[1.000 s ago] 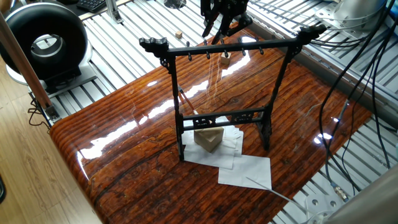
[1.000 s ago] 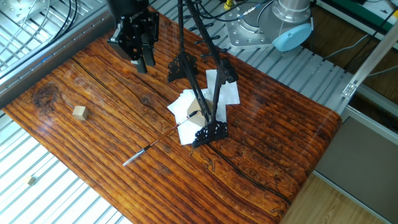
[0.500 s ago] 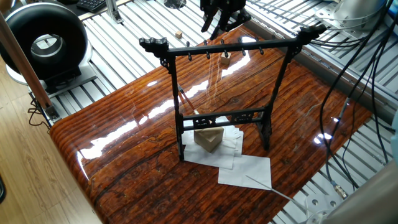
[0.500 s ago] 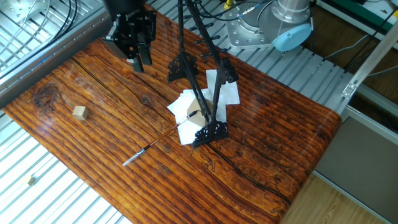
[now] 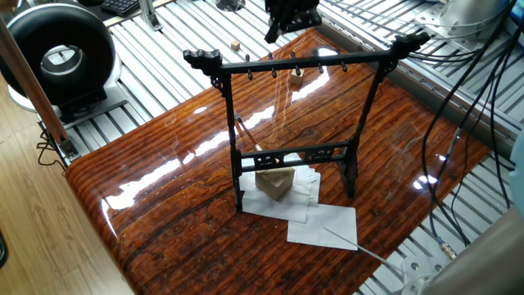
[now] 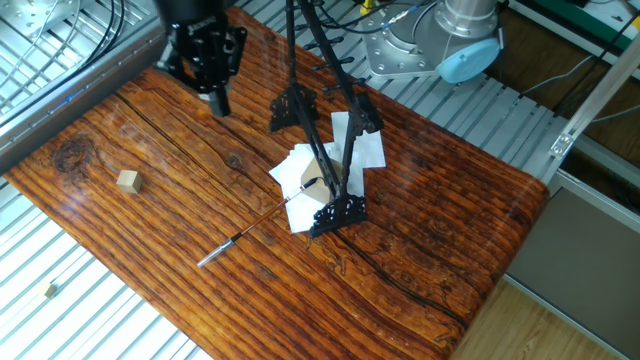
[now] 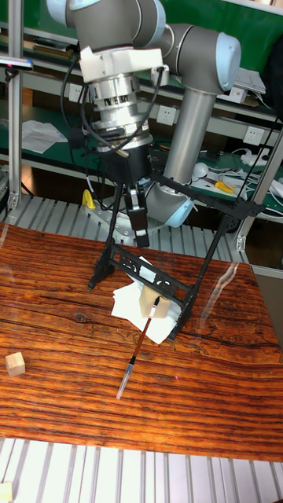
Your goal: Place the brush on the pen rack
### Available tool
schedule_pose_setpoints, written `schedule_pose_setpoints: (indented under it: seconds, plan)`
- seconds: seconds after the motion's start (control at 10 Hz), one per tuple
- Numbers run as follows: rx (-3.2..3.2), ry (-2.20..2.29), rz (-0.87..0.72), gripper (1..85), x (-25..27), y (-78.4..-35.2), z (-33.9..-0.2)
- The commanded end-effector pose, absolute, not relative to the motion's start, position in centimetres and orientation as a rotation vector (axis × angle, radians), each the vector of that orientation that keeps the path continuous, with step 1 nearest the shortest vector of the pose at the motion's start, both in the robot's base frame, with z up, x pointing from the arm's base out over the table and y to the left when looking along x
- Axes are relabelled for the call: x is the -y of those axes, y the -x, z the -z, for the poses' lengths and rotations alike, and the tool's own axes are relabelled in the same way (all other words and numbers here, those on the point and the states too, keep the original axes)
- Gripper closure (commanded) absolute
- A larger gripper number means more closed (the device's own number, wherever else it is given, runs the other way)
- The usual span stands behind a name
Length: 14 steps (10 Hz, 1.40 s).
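The brush (image 6: 262, 227) lies on the wooden table, its upper end propped on a wooden block (image 6: 312, 187) at the foot of the pen rack (image 6: 322, 150). From the tall fixed view the brush (image 7: 139, 347) slants down and left from the rack (image 7: 169, 287). In one fixed view the brush (image 5: 248, 135) shows as a thin line behind the rack (image 5: 303, 64). My gripper (image 6: 215, 98) hangs above the table's far side, apart from both. Seen in the tall fixed view, the gripper (image 7: 130, 220) points down, closed and holding nothing.
White paper sheets (image 5: 323, 223) lie under the rack's feet. A small wooden cube (image 6: 127, 180) sits toward the table's left end. Cables (image 5: 458, 98) hang along one side. The arm's base (image 6: 470, 40) stands behind the table.
The gripper has risen and drifted away from the rack, but only slightly. The brush, block and rack have not moved.
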<state>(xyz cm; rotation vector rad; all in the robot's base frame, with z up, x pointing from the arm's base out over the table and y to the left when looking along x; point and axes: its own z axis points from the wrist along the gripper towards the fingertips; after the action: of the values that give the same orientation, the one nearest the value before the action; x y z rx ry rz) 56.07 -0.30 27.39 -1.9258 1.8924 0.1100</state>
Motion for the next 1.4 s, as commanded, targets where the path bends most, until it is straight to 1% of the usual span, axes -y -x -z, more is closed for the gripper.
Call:
schedule_pose_setpoints:
  seconds: [0.0, 0.2, 0.3, 0.4, 0.5, 0.6, 0.7, 0.8, 0.9, 1.0, 1.2, 1.3]
  plan:
    - [-1.968, 1.852, -0.048, 84.7, 2.2, -57.0, -27.6]
    - [-2.166, 1.769, -0.021, 84.7, 4.2, -56.7, -25.9]
    - [-2.298, 1.528, 0.065, 84.7, 5.3, -59.2, -25.8]
    - [-2.342, 1.397, 0.039, 84.7, 5.0, -60.1, -25.6]
    - [-2.476, 1.408, 0.084, 84.7, 7.3, -58.1, -24.2]
    - [-2.618, 1.274, 0.129, 84.7, 8.9, -57.5, -23.2]
    - [-2.657, 1.144, 0.046, 84.7, 7.6, -57.7, -22.6]
    - [-2.686, 1.106, -0.010, 84.7, 7.1, -57.1, -22.0]
    - [-2.671, 1.166, 0.018, 84.7, 7.3, -57.0, -21.9]
    - [-2.666, 1.145, 0.007, 84.7, 6.6, -56.9, -22.0]
    - [-2.729, 1.048, -0.097, 84.7, 5.3, -55.8, -21.3]
    - [-2.749, 0.995, -0.116, 84.7, 4.8, -55.8, -20.7]
